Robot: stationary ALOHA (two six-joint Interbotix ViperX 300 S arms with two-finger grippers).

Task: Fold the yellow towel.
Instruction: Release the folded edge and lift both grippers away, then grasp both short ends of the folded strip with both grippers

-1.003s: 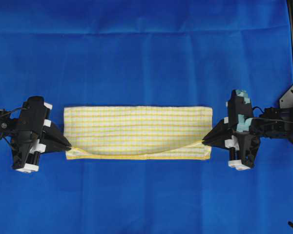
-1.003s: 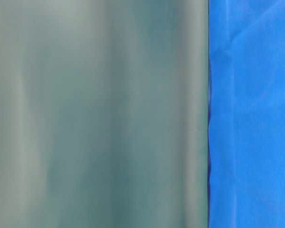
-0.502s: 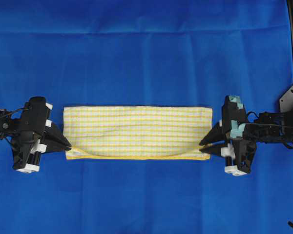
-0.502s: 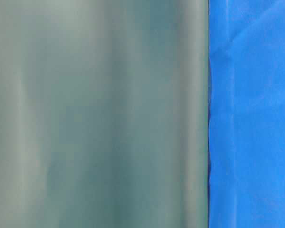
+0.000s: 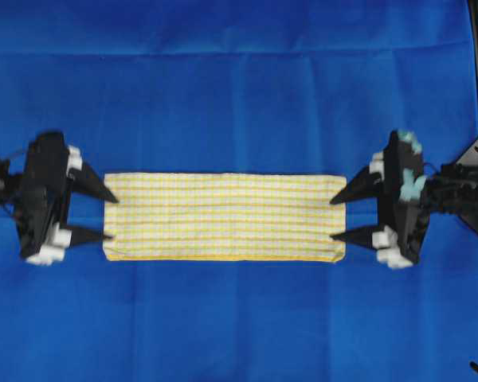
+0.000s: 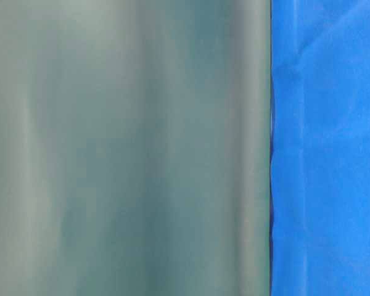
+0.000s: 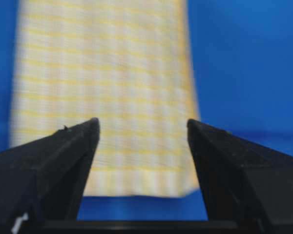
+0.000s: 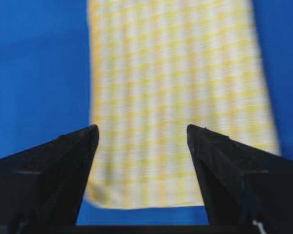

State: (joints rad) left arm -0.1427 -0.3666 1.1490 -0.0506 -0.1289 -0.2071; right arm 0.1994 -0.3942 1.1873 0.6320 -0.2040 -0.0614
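Yellow towel (image 5: 223,216) lies folded, long axis left-right across frame centre (short ends between spread, empty jaws): left gripper (image 5: 110,215), right gripper (image 5: 335,216).

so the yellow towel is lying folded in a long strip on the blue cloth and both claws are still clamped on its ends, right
Not quite. The yellow towel does lie folded in a long strip on the blue cloth, but both claws are open, not clamped. The overhead view shows the left claw and right claw spread at its ends, gripping nothing.
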